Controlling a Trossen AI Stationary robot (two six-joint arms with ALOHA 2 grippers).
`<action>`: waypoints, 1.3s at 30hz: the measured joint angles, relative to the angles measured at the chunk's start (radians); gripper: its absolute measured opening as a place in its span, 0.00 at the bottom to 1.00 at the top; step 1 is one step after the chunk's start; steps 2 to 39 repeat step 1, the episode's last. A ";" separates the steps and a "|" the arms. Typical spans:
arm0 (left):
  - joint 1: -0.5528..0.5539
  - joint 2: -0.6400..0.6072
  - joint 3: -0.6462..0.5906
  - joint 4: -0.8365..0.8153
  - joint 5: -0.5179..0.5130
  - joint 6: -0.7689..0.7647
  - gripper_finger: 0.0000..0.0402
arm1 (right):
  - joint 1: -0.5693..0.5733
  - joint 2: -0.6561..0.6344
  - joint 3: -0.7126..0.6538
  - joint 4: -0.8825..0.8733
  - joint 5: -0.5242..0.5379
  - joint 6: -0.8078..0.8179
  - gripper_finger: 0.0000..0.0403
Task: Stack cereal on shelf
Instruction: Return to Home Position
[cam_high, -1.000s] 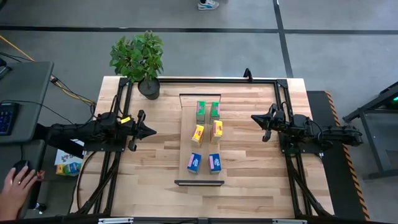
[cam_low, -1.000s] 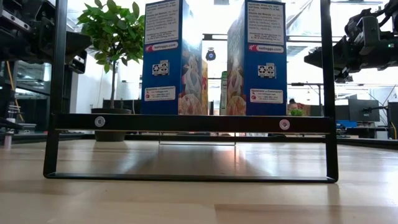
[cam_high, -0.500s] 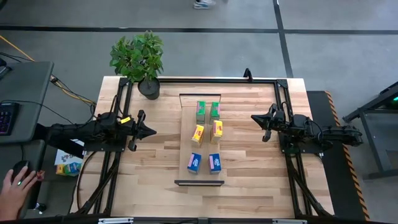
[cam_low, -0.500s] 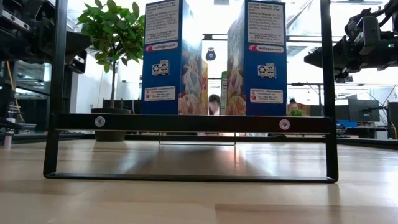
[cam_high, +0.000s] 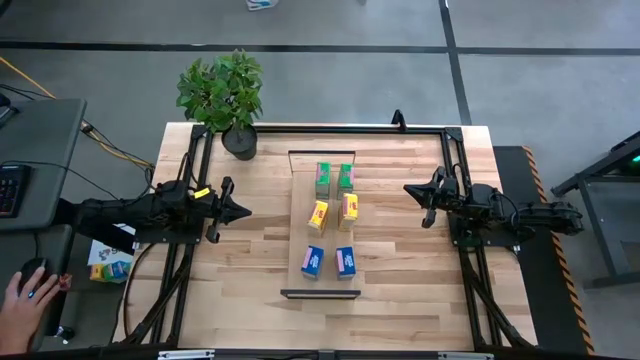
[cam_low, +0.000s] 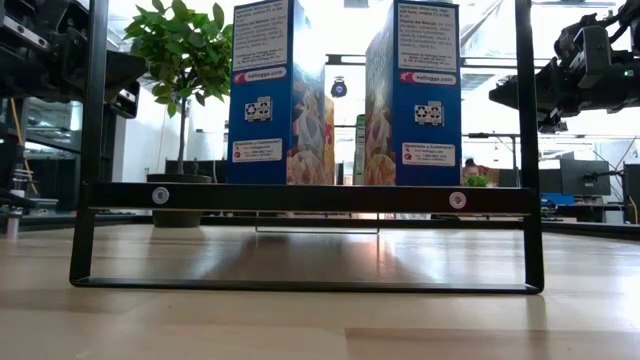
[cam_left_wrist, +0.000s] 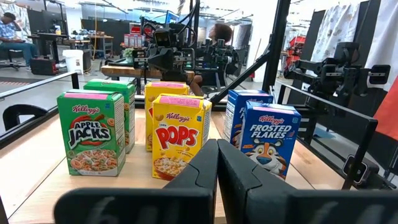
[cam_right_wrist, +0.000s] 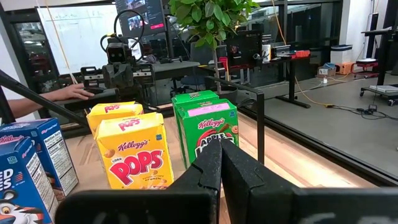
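From above, six cereal boxes (cam_high: 318, 214) are seen paired by colour on the shelf (cam_high: 330, 238), between left tool (cam_high: 244, 211) and right tool (cam_high: 409, 190), both held well clear, judged parked. At tabletop (cam_low: 320, 325) level, blue boxes (cam_low: 280, 95) are shown upright. In wrist views, each tool is pressed together, empty.

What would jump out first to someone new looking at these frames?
Six cereal boxes stand in colour-matched pairs along the shelf at mid-table: green nearest the corner's potted plant, then yellow, then blue. The left gripper and right gripper flank it, jaws shut and empty.
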 joint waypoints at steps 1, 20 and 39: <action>0.000 0.000 0.000 0.000 0.000 0.000 0.00 | 0.000 0.000 0.000 0.000 0.000 0.000 0.00; 0.000 0.000 0.000 0.000 0.000 0.000 0.00 | 0.000 0.000 0.000 0.000 0.000 0.000 0.00; 0.000 0.000 0.000 0.000 0.000 0.000 0.00 | 0.000 0.000 0.000 0.000 0.000 0.000 0.00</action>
